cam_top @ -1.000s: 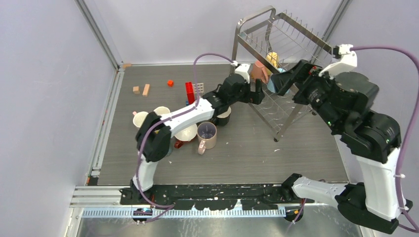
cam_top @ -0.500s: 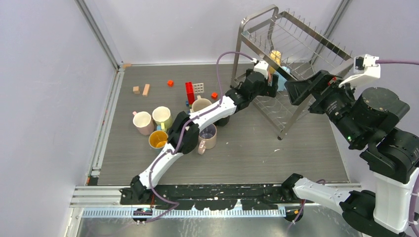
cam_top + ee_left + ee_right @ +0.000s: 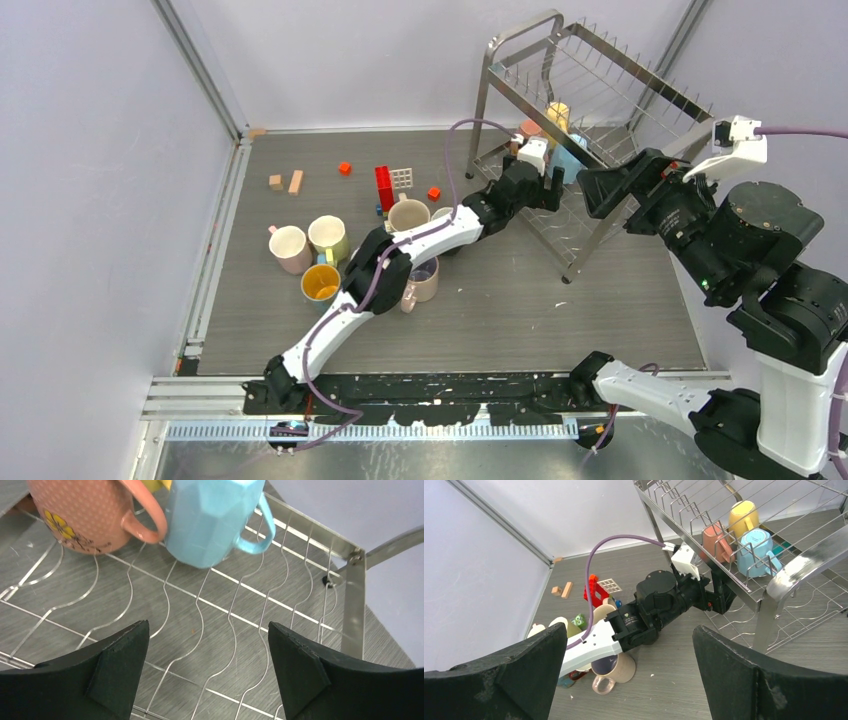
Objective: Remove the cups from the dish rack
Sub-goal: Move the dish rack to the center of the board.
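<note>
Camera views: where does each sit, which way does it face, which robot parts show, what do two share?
Top external: overhead, behind the robot, looking down at table, dish rack; both arms.
Left wrist: at the rack, facing pink cup, light blue cup; open left gripper.
Right wrist: beside the rack, facing the left arm; open right gripper.
Shared: both wrist views show both cups.

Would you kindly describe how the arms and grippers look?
The left arm and right arm have white links and black joints. A purple cable runs to a white camera housing on each wrist. The left gripper and right gripper have matte black wedge-shaped fingers.
</note>
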Robot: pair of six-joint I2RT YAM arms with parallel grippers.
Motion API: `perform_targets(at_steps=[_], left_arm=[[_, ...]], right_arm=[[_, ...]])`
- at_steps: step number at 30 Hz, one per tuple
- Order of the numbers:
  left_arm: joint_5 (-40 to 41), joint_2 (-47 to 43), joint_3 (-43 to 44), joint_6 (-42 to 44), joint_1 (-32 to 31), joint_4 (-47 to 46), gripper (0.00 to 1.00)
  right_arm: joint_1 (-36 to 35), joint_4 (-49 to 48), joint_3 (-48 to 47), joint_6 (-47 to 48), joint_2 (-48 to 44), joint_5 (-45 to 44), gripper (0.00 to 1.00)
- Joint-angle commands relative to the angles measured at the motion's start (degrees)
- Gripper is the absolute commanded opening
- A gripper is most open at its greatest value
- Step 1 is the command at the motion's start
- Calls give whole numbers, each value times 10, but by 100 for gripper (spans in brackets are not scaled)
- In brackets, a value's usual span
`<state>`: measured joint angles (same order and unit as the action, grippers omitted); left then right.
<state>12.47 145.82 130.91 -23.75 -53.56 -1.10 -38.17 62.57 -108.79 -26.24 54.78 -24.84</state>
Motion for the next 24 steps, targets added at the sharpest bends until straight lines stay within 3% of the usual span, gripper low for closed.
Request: perform_targets(at_steps=[1,6,10,17,24], left_arm=[[2,-12,-10,-11,-15,6,87],[-23,-15,-10,-26,-28,66,75],[-28,-36,-41,-17,-41,76,72],[-54,-37,-19,-20,-51,182,60],[-71,-21,35,0,-57,299,57]], right_arm=[[-2,-7,0,3,5,-8,100],[-2,4,-4,-4,13,-9,100],[-2,5,2,-10,11,-10,100],[-3,10,13,-17,8,-13,100],[-3,14,22,-24,8,-14,100]])
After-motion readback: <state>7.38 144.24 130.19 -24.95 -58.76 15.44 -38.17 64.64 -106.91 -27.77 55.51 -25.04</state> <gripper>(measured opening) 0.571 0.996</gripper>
